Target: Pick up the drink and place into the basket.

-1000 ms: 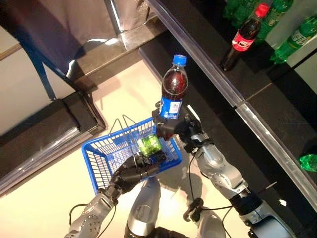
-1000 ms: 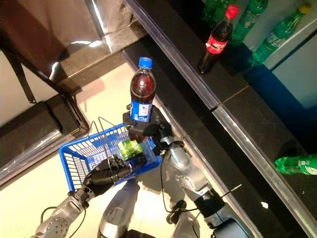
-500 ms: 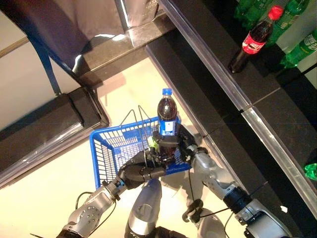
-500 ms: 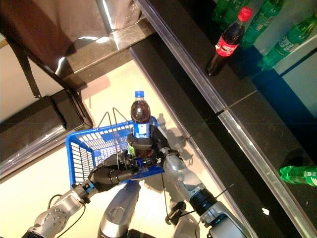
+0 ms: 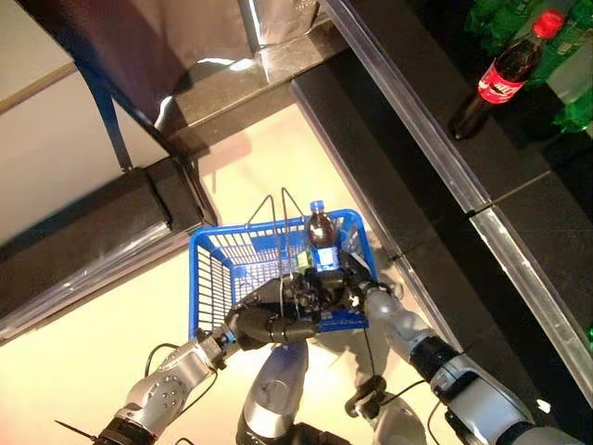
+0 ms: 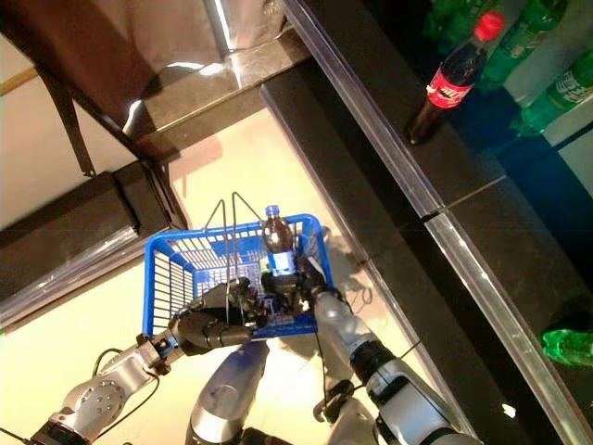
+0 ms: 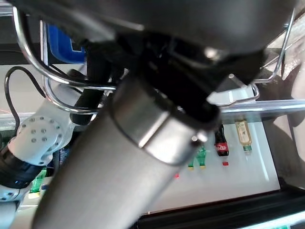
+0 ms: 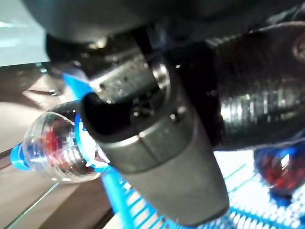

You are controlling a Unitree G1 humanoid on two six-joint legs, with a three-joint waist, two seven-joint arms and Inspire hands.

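Note:
My right hand (image 5: 345, 284) is shut on a dark cola bottle (image 5: 321, 234) with a blue cap and blue label. It holds the bottle upright inside the blue basket (image 5: 219, 271), near the basket's right side; the bottle also shows in the right eye view (image 6: 278, 243) and the right wrist view (image 8: 57, 143). My left hand (image 5: 271, 324) is shut on the basket's thin wire handles (image 7: 62, 88) and holds the basket up in front, off the floor.
A dark shelf edge with a metal rail (image 5: 435, 148) runs along the right. On it stand a red-capped cola bottle (image 5: 505, 79) and green bottles (image 6: 556, 88). A dark counter base (image 5: 102, 232) lies at the left.
My right hand has lowered the cola bottle from above the basket down into it. The camera has shifted too. The green drink seen in the basket earlier is now partly hidden.

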